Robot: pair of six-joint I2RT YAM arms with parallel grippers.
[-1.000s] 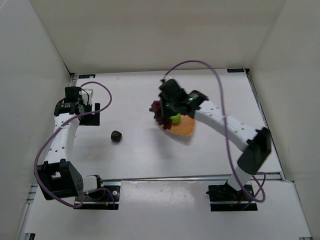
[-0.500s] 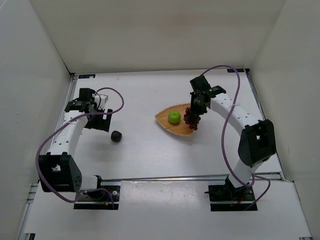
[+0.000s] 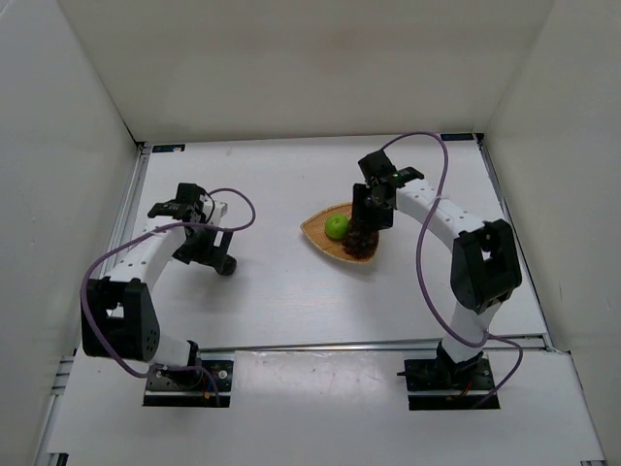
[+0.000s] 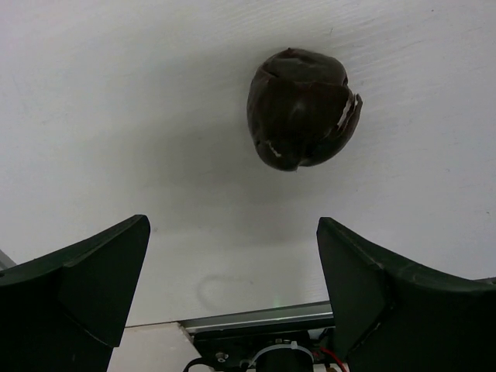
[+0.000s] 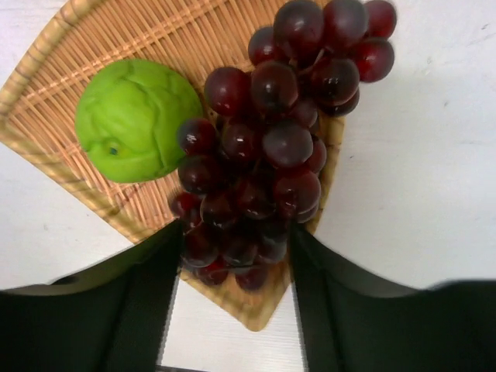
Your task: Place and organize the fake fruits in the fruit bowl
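r gripper (image 5: 236, 232) straddles grape bunch (image 5: 263, 147) lying in fruit bowl (image 5: 93, 31) beside apple (image 5: 138, 120); can't tell if gripping or loose. l gripper (image 4: 232, 232) wide open over plum (image 4: 302, 108) on table (image 4: 116, 93). next, prob: lower, close on plum, carry to bowl.

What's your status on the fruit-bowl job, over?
Left gripper open, plum on table just ahead. Right gripper straddles grape bunch, grip unclear. Apple and bunch in fruit bowl, bunch overhanging rim. Nothing between left gripper and plum.
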